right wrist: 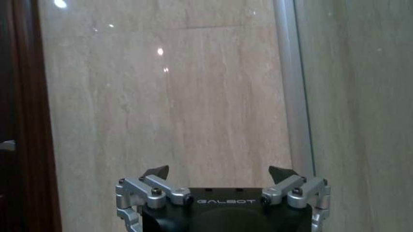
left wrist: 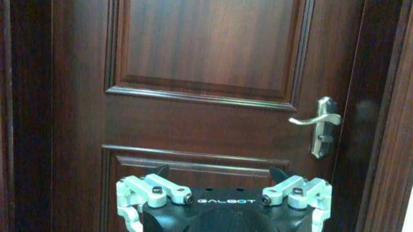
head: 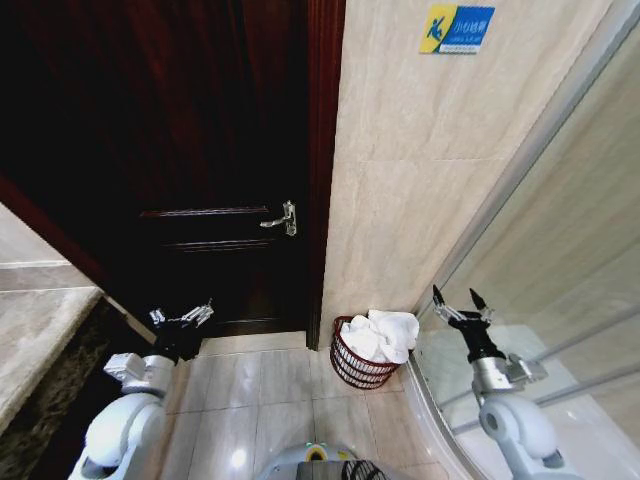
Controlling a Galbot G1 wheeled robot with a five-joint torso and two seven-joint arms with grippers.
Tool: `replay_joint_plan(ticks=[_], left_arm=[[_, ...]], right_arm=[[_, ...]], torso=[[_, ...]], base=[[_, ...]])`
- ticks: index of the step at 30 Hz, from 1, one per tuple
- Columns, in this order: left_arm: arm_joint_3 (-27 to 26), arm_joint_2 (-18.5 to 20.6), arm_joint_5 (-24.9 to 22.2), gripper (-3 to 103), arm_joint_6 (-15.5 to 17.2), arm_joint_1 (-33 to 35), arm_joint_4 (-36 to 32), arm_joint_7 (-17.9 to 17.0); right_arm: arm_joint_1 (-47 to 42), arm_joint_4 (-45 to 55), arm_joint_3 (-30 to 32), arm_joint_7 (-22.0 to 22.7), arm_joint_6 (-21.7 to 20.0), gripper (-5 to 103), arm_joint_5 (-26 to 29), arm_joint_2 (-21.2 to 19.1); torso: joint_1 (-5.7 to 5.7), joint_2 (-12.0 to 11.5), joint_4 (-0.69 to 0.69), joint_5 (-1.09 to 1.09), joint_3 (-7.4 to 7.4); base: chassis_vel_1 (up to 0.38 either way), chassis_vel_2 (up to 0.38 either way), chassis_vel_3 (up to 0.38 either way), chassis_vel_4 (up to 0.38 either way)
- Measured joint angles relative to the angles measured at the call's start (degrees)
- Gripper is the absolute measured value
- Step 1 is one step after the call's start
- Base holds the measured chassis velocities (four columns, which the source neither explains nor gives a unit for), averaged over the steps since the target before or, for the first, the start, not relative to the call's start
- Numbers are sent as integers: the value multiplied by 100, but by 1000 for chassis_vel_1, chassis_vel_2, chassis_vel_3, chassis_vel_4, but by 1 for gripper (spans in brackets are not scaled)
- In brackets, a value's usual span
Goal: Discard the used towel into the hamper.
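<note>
With the towel [head: 382,335] heaped in the hamper [head: 352,368] on the floor by the wall, the left gripper [head: 182,318] and right gripper [head: 459,304], both spread open and empty, had best keep clear.

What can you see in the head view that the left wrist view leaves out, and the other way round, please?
Head view alone: the hamper on the floor by the tiled wall, white towel heaped in it, and the open right hand near the glass panel. Left wrist view alone: the door's raised panel moulding close up. Both: the dark door, its lever handle, and the open, empty left hand.
</note>
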Motion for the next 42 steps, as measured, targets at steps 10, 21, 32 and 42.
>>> replay_joint_plan(ticks=[10, 21, 32, 42], left_arm=[[0, 0, 0, 100, 0, 0, 0, 0], [0, 0, 0, 100, 0, 0, 0, 0], [0, 0, 0, 100, 0, 1, 0, 0], [0, 0, 0, 100, 0, 0, 0, 0]], right_arm=[[-157, 99, -1, -215, 447, 100, -523, 453], [-182, 116, 0, -205, 548, 100, -507, 464], [-167, 53, 17, -191, 635, 100, -454, 440], [-171, 38, 33, -239, 650, 100, -451, 453]], torso=[[0, 0, 0, 0, 0], [2, -2, 0, 1, 1], [-5, 2, 0, 3, -2], [4, -2, 0, 1, 2]], base=[[0, 0, 0, 0], [51, -49, -52, 45], [210, -204, -211, 204], [40, -30, -46, 66]])
